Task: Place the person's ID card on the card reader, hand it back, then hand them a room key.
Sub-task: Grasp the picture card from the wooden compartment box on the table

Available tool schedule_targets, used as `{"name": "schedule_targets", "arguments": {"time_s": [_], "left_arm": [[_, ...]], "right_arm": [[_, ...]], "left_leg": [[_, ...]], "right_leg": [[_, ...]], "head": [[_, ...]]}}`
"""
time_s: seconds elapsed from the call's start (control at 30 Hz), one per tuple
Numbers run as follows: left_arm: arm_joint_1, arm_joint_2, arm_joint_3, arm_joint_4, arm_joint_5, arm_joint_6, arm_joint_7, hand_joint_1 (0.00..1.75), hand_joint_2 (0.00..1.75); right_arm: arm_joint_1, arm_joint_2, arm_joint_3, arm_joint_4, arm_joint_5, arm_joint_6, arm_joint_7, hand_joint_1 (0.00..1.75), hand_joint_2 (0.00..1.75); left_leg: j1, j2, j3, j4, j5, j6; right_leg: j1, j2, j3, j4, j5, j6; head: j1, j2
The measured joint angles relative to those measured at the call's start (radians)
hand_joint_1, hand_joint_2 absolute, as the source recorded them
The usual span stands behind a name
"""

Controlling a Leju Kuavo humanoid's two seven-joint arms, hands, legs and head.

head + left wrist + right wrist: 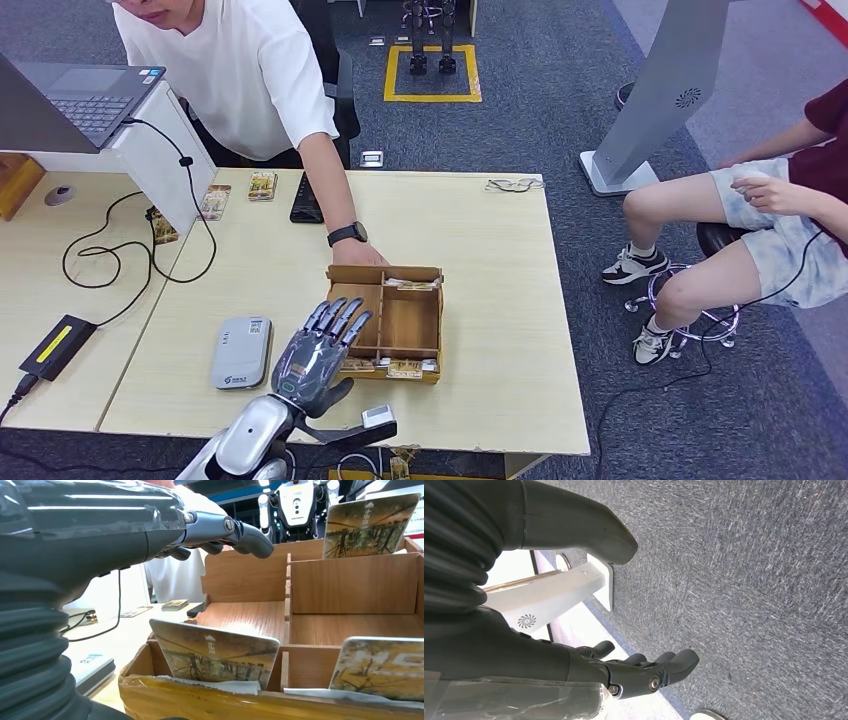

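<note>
My left hand hovers with its fingers stretched out and apart over the front left of a wooden compartment box, holding nothing. Room key cards stand upright in the box's front slots and back slots. In the left wrist view my fingers reach above the box, and one key card stands below them. The grey card reader lies on the table just left of that hand. A person's hand touches the box's back left corner. My right hand hangs over the carpet, holding nothing.
A small card, a stack of cards and a black device lie at the table's back. A laptop on a white stand, cables and a black adapter sit left. Glasses lie back right. Another person sits to the right.
</note>
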Motion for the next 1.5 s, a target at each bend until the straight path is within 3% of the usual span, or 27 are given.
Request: {"name": "schedule_targets", "arguments": {"time_s": [0.53,0.67,0.7,0.8,0.83,1.5], "left_arm": [[0.003,0.021,-0.015,-0.001,0.02,-0.031,-0.039,0.0,1.75],[0.003,0.043,-0.031,-0.001,0.047,-0.057,-0.078,0.11,1.75],[0.003,0.05,-0.037,-0.001,0.056,-0.063,-0.086,0.28,1.75],[0.004,0.071,-0.05,-0.001,0.076,-0.07,-0.103,1.49,1.75],[0.004,0.076,-0.053,-0.001,0.08,-0.07,-0.106,1.75,1.75],[0.002,0.09,-0.069,-0.003,0.093,-0.027,-0.114,1.75,1.75]], "right_arm": [[0.0,0.0,0.005,0.0,0.0,-0.001,0.0,0.0,1.75],[-0.001,0.0,0.015,0.0,0.0,-0.003,-0.001,0.0,1.75],[-0.001,-0.001,0.018,0.0,0.0,-0.004,-0.001,0.0,1.75],[-0.002,-0.002,0.025,0.0,0.0,-0.008,-0.002,0.0,1.75],[-0.003,-0.003,0.027,0.0,0.0,-0.008,-0.002,0.0,1.75],[-0.005,-0.006,0.041,0.0,0.0,-0.01,-0.001,0.0,1.75]], "left_leg": [[0.0,0.0,0.0,0.0,0.0,0.0],[0.0,0.0,0.0,0.0,0.0,0.0],[0.0,0.0,0.0,0.0,0.0,0.0],[0.0,0.0,0.0,0.0,0.0,0.0],[0.0,0.0,0.0,0.0,0.0,0.0],[0.0,0.0,0.0,0.0,0.0,0.0]], "right_leg": [[0.0,0.0,0.0,0.0,0.0,0.0],[0.0,0.0,0.0,0.0,0.0,0.0],[0.0,0.0,0.0,0.0,0.0,0.0],[0.0,0.0,0.0,0.0,0.0,0.0],[0.0,0.0,0.0,0.0,0.0,0.0],[0.0,0.0,0.001,0.0,0.0,0.0]], "head": [[0.0,0.0],[0.0,0.0],[0.0,0.0],[0.0,0.0],[0.0,0.0],[0.0,0.0]]}}
